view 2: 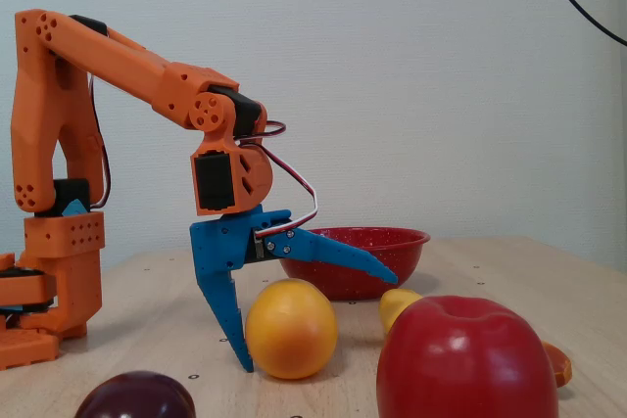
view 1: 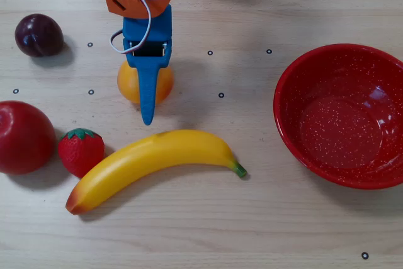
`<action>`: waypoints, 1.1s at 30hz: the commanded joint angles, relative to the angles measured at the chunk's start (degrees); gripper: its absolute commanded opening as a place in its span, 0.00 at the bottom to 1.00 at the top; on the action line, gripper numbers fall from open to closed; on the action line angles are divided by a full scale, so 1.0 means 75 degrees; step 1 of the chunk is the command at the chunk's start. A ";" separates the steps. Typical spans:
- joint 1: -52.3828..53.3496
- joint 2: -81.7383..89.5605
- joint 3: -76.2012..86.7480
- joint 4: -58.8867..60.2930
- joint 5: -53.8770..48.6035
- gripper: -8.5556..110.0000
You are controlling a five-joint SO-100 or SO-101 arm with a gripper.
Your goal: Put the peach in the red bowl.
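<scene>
Your blue gripper [view 2: 318, 320] stands spread wide astride the peach [view 2: 291, 329], one finger down beside it and the other reaching over the top, ready to clamp before carrying it to the red bowl [view 1: 343, 115]

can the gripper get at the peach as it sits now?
Probably yes. The gripper is open and straddles the peach: in the fixed view one finger is down beside it, the other reaches over the top. The banana and strawberry lie clear of it in the overhead view.
</scene>
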 commanded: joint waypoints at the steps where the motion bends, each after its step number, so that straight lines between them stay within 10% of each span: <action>1: 0.0094 0.0234 -0.0527 -0.0117 -0.0340 0.62; 33: -0.0094 0.0305 -0.0281 -0.0117 -0.0949 0.61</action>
